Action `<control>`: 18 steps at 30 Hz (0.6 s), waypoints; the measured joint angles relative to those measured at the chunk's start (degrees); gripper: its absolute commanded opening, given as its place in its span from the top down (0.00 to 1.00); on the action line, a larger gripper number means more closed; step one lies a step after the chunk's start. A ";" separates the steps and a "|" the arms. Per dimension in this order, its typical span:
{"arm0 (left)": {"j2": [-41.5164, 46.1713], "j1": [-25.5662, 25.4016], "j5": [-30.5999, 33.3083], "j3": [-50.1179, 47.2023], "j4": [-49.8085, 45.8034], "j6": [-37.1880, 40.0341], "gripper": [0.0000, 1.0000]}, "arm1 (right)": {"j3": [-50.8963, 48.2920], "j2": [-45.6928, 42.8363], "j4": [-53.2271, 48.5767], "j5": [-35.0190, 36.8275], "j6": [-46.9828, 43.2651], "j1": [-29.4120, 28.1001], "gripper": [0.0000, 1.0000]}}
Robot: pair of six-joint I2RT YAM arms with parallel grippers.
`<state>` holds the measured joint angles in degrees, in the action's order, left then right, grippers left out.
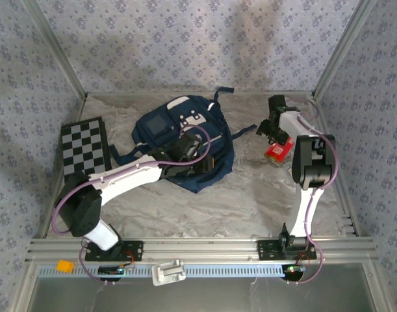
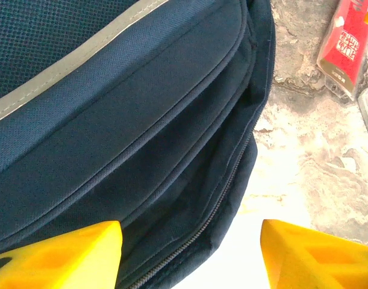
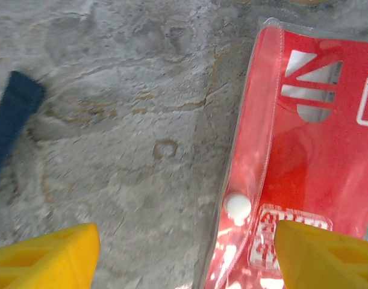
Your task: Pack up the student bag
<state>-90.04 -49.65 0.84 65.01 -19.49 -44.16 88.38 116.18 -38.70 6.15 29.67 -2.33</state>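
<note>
Two pairs of jaws stand spread apart, holding nothing. From above, the student bag (image 1: 182,140) lies mid-bench toward the back, a checkerboard (image 1: 86,146) to its left, a red pouch (image 1: 277,151) to its right. The left wrist view adds the bag's zipper (image 2: 223,195) running between the left jaws. The right wrist view adds the pouch's white snap (image 3: 238,206), with the right jaws straddling the pouch's left edge above the bench (image 3: 111,120).

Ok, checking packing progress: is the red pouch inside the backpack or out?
Out. The red pouch lies flat on the table, right of the student bag, beneath the right gripper.
</note>
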 measured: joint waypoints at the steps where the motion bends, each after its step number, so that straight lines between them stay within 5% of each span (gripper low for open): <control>1: -0.15 0.02 0.00 0.00 0.00 -0.04 0.37 | 0.37 0.92 -0.11 0.15 -0.17 0.02 0.22; 10: -0.24 0.00 0.04 0.09 -0.09 0.00 0.36 | 1.07 4.55 -1.73 0.79 -0.81 -0.09 0.41; 18: 0.02 0.02 0.72 0.07 -0.83 0.11 0.34 | -13.46 -5.11 4.72 -1.29 0.15 -5.18 0.48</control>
<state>-90.02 -49.63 1.56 65.08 -20.32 -44.05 74.91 111.07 -33.98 4.86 29.82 -7.51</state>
